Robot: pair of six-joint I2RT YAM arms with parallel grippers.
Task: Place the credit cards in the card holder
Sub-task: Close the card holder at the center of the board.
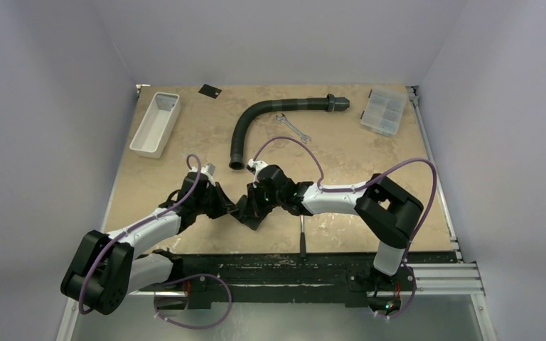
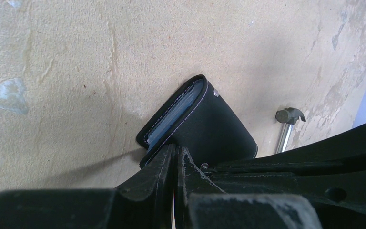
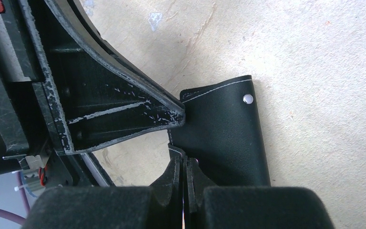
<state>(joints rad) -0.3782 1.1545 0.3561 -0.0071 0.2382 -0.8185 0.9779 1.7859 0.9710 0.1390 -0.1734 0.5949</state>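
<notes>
left gripper (image 2: 175,152), right gripper (image 3: 183,162) both pinch the same open side of black stitched folding card holder (image 2: 209,124); holder may slip out if they pull apart.

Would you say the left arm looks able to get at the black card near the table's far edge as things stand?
Probably not yet: the left end effector is shut on the card holder, and the card lies far off near the white tray. Nothing blocks the way, though.
</notes>
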